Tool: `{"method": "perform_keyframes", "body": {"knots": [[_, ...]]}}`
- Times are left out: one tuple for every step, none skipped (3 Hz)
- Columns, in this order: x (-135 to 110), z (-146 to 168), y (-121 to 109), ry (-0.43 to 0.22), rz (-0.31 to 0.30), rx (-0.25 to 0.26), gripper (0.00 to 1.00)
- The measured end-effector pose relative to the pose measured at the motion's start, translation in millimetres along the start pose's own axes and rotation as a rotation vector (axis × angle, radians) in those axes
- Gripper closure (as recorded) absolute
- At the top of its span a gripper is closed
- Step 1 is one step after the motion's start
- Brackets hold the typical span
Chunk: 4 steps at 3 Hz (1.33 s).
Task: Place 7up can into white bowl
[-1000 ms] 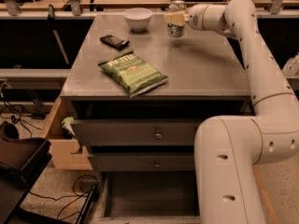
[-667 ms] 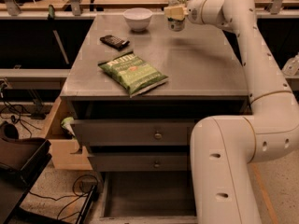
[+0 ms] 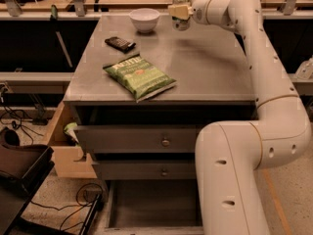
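Observation:
The 7up can (image 3: 182, 4) is held in the air above the far part of the grey table (image 3: 205, 67), upright, with its silver top up. My gripper (image 3: 179, 11) is shut on the can at the end of the white arm that reaches in from the right. The white bowl (image 3: 145, 19) stands on the table's far edge, to the left of the can and lower than it. The bowl looks empty. The can is apart from the bowl, roughly a bowl's width to its right.
A green chip bag (image 3: 139, 76) lies on the table's near-left part. A small dark bar (image 3: 120, 43) lies left of centre behind it. Drawers (image 3: 146, 141) sit below the tabletop, and one wooden drawer (image 3: 63, 146) stands open at the left.
The gripper has lifted the can off the table and carried it up and to the left, closer to the white bowl.

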State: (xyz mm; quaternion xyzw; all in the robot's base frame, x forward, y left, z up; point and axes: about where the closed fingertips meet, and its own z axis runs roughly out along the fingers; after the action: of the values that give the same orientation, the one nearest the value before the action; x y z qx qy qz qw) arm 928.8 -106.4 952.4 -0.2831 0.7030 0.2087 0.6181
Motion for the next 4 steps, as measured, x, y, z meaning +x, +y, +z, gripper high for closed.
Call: {"method": "perform_keyframes", "body": {"knots": [[-21, 21, 10, -0.067, -0.057, 0.009, 1.0], [-35, 43, 25, -0.111, -0.1, 0.008, 1.0], [-45, 63, 40, -0.147, -0.118, 0.002, 1.0], [-45, 94, 59, -0.198, -0.107, -0.008, 1.0]]}}
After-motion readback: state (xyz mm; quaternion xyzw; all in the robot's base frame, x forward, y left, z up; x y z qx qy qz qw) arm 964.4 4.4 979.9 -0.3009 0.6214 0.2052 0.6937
